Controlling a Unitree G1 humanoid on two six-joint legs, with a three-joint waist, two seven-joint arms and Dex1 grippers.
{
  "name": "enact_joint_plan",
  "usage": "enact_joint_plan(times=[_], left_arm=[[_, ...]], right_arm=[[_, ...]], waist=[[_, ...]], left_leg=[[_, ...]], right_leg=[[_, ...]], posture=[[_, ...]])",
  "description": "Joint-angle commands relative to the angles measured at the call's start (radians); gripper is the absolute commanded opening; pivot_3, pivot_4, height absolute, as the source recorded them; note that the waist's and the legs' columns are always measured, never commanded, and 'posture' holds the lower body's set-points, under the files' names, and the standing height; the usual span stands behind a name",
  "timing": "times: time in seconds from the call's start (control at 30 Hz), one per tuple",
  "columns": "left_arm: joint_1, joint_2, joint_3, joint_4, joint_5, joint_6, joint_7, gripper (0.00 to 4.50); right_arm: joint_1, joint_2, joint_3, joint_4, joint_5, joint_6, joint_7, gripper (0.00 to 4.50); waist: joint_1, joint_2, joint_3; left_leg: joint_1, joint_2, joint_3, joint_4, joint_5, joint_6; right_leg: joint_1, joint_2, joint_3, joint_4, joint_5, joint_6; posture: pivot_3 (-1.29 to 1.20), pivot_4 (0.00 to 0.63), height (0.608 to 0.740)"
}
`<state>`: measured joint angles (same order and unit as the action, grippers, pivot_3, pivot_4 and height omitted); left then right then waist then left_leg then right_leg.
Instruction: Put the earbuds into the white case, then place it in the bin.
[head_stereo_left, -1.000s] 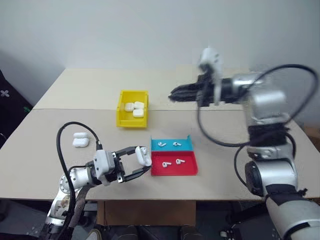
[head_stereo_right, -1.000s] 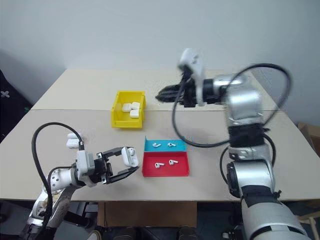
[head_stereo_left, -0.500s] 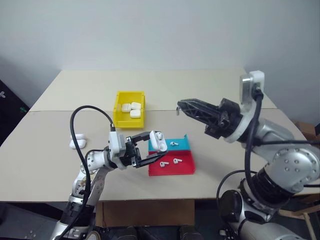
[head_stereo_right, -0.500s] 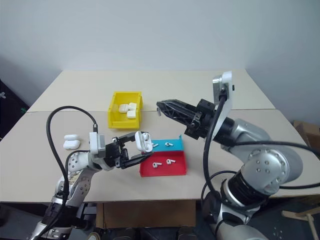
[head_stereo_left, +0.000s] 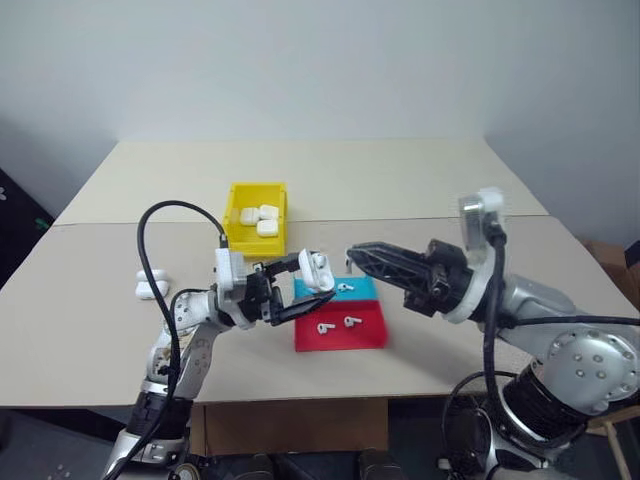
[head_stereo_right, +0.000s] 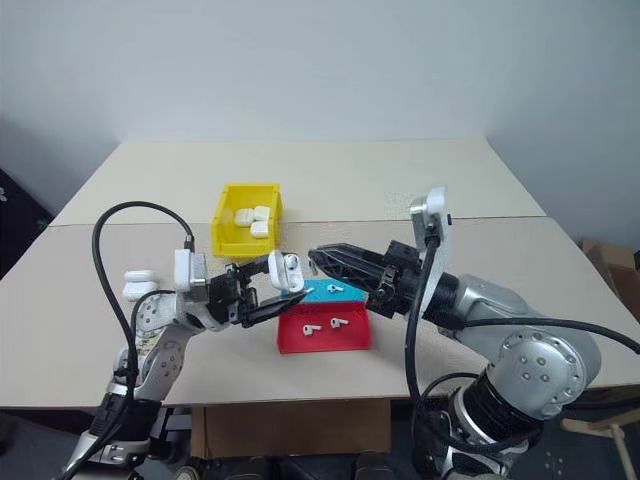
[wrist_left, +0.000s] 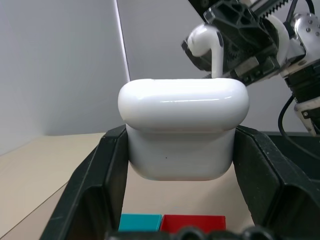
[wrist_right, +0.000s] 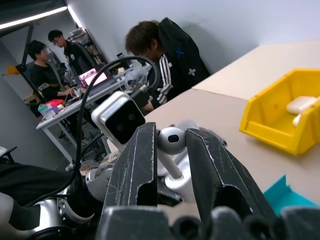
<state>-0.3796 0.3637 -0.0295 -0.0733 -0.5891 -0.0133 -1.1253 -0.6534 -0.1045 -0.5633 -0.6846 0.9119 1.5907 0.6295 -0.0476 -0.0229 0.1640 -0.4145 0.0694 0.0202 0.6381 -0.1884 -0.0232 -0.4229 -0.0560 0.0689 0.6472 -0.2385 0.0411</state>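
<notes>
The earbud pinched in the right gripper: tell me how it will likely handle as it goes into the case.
The earbud is glossy and round-headed, so it probably slips or twists easily between the right gripper fingers. It looks tiny and light, likely bouncing away if dropped. The thin stem should probably enter the white case, held in the left gripper, aligned rather than forced.

The white case (wrist_left: 183, 131) sat upright above the table, lid open, one earbud (wrist_right: 170, 141) poised stem-down just over it. Four more earbuds (head_stereo_left: 336, 307) lay loose nearby. The yellow bin (head_stereo_left: 239, 222) (open-topped) held identical cases.
</notes>
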Motion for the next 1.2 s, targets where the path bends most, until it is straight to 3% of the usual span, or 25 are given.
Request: enact_joint_plan(times=[0.03,0.37,1.2], left_arm=[[-0.003,-0.001,0.018,-0.044,-0.019,0.005,0.006,2.79],[0.002,-0.011,0.008,-0.046,-0.009,0.003,0.0,2.79],[0.011,-0.018,0.005,-0.051,0.014,-0.002,0.003,2.79]], right_arm=[[0.016,0.004,0.02,0.004,0.073,-0.051,-0.033,1.13],[0.081,-0.017,0.124,0.034,0.164,-0.179,-0.126,1.13],[0.171,-0.202,0.334,0.091,0.285,-0.416,-0.241,1.13]], waist=[[0.001,0.0,0.0],[0.001,0.0,0.0],[0.002,0.0,0.0]], left_leg=[[0.0,0.0,0.0,0.0,0.0,0.0],[-0.001,0.0,0.0,0.0,0.0,0.0],[-0.001,0.0,0.0,0.0,0.0,0.0]], right_leg=[[0.0,0.0,0.0,0.0,0.0,0.0],[0.0,0.0,0.0,-0.001,-0.001,0.002],[0.0,0.0,0.0,-0.002,-0.004,0.006]], posture=[[0.0,0.15,0.74],[0.0,0.15,0.74],[0.0,0.15,0.74]])
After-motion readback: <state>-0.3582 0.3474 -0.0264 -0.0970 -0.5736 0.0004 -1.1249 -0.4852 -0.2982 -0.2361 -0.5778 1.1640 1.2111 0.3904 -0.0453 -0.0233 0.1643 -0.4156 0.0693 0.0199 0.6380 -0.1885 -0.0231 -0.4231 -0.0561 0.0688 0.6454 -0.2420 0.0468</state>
